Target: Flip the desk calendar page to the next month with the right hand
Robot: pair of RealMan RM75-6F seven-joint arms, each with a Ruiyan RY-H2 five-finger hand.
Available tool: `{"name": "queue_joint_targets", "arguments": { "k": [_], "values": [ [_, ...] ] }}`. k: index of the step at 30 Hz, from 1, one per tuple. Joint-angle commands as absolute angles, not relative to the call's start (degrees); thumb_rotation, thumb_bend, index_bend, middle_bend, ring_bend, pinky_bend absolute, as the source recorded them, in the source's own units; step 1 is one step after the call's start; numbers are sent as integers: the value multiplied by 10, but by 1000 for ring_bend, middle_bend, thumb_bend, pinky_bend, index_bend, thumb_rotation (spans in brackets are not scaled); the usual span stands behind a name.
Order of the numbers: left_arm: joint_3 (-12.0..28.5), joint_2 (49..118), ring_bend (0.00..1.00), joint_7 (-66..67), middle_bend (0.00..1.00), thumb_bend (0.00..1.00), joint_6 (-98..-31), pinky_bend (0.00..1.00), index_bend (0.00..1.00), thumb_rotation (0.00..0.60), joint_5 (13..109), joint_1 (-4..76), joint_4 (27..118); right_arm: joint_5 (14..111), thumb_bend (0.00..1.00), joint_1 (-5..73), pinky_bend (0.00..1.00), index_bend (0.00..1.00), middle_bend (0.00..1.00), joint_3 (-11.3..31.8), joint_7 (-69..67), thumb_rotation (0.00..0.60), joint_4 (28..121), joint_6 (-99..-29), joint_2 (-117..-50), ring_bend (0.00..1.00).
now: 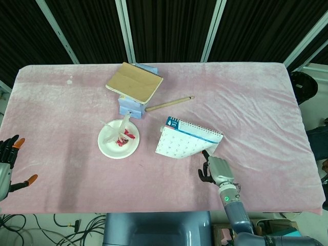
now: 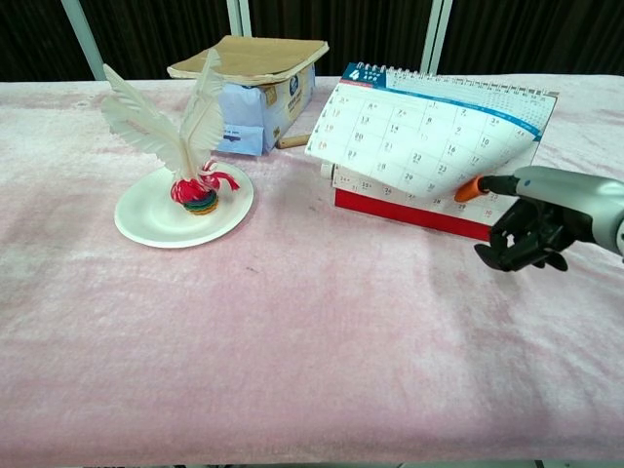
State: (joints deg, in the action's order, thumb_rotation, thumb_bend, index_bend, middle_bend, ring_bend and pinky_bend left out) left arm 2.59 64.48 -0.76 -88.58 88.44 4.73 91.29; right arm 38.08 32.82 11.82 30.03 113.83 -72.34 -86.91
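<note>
A: Pink cloth [image 1: 256, 97] is covering the whole table. Far left, the left hand [image 1: 9, 164] is idling above the table's left side, fingers spread, holding nothing.

B: Moving right: white plate [image 2: 146, 216] carrying a feathered shuttlecock [image 2: 185, 146], then a brown notebook [image 1: 134, 82] sitting on a pale blue box [image 2: 255, 119], a wooden stick [image 1: 169, 103] lying just beside them.

A: Calendar [image 2: 429, 136] is standing right of centre on its red base, front facing the robot, presumably so the sheet can be reached from below.

B: Its top page [image 2: 390, 132] is lifting away at the lower edge, bowing outward, still hanging from the spiral rings.

A: Right hand [image 2: 531, 219] is working under that page's lower right corner. One orange-tipped finger [image 2: 470, 188] is pointing straight out, touching the sheet's underside, propping it up.

B: Remaining fingers are curling inward underneath. No pinch; it is pushing, not grasping. Forearm is coming in low from the near edge.

A: My guess: flip is well under way.
</note>
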Motion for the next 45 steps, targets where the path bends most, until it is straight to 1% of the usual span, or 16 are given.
{"name": "queue_joint_targets", "arguments": {
  "k": [1,7,12,14,16,19,20,21,23,26,28,32,34,42,43,45],
  "values": [
    [26,645,0,-8,0,0,-885,0,0,600,884,47,913,382,456,346,788,1,711,137,323,600,1155,-739,-872,751],
    [26,644,0,-10,0,0,-884,0,0,600,883,47,915,388,456,360,754,57,670,158,347,600,1186,-763,-862,713],
    [26,645,0,-11,0,0,-885,0,0,600,884,47,916,419,456,364,678,128,579,172,352,600,1210,-784,-845,634],
    [26,645,0,-12,0,0,-885,0,0,600,884,47,917,446,456,364,669,144,554,175,351,600,1217,-793,-838,611],
    [25,646,0,-11,0,0,-885,0,0,600,884,47,916,468,456,364,626,152,516,178,348,600,1220,-800,-833,576],
    [25,646,0,-11,0,0,-885,0,0,600,884,47,916,494,451,365,483,147,377,185,344,600,1222,-809,-826,438],
    [25,646,0,-11,0,0,-885,0,0,600,885,47,917,496,432,366,412,131,299,188,344,600,1222,-810,-823,360],
    [26,646,0,-11,0,0,-885,0,0,600,884,47,917,495,396,367,345,101,224,191,346,600,1222,-808,-820,280],
    [26,646,0,-11,0,0,-885,0,0,600,884,47,917,488,309,372,263,45,133,198,351,600,1220,-803,-812,167],
    [27,646,0,-12,0,0,-887,0,0,600,884,46,917,478,182,384,207,5,60,208,370,600,1208,-796,-798,53],
    [27,647,0,-13,0,0,-887,0,0,600,883,46,916,468,126,393,185,0,25,213,385,600,1198,-793,-791,18],
    [27,647,0,-13,0,0,-885,0,0,600,883,47,916,442,21,409,127,0,0,220,414,600,1176,-782,-780,0],
    [26,647,0,-13,0,0,-884,0,0,600,883,47,916,412,1,421,110,0,0,220,439,600,1164,-770,-770,0],
    [24,645,0,-10,0,0,-879,0,0,600,881,47,918,314,0,441,105,0,0,198,493,600,1154,-741,-747,0],
    [24,645,0,-10,0,0,-878,0,0,600,881,47,919,306,0,440,105,0,2,194,494,600,1156,-738,-744,6],
    [23,643,0,-9,0,0,-875,0,0,600,880,48,921,280,0,440,104,0,51,184,497,600,1164,-722,-728,62]
  ]
}}
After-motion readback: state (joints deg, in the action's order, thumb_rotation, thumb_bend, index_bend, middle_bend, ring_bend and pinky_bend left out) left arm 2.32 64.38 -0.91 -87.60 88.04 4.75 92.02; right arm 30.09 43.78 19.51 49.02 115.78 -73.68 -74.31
